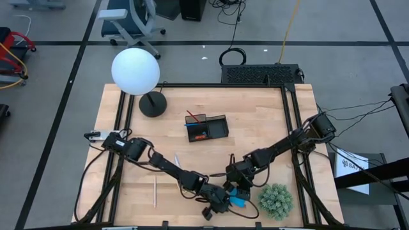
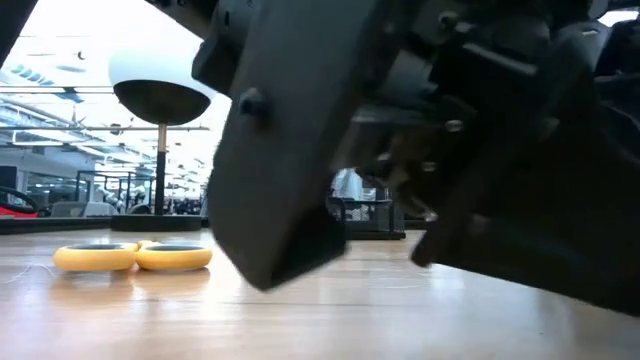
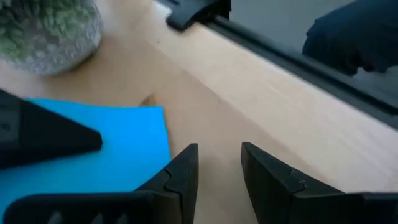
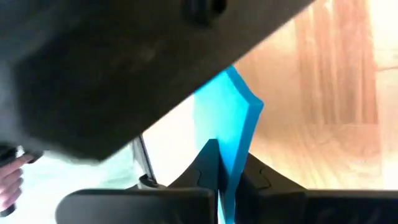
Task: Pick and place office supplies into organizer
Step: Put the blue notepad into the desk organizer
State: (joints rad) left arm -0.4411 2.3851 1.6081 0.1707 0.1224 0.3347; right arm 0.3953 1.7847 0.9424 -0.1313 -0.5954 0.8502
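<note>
The blue square notepad [image 1: 238, 197] sits near the table's near edge, beside the green plant ball [image 1: 276, 199]. My right gripper [image 4: 229, 155] is shut on the notepad [image 4: 227, 118]. My left gripper [image 3: 219, 165] is open by a narrow gap, low over the wood just beside the notepad's corner [image 3: 158, 115]. In the high view both grippers meet at the notepad, the left [image 1: 218, 203] and the right [image 1: 238, 190]. The black organizer [image 1: 208, 126] stands mid-table with red and blue pens in it. Yellow scissor handles [image 2: 130, 257] lie flat on the table. One pale pencil lies on the left half. My right gripper pinches the blue notepad between its two fingers, one on each flat face; the pad shows edge-on between them [image 4: 231, 163]. Its free corner [image 4: 249, 102] sticks out past the fingertips. My left gripper has one finger [image 3: 180, 171] next to the notepad's edge; whether it touches cannot be told.
The white globe lamp [image 1: 135, 71] and its round black base [image 1: 152, 104] stand at the far left. The plant ball lies right beside the grippers. A black frame rail [image 3: 292, 59] runs along the near edge. Bare wood lies between the organizer and the grippers.
</note>
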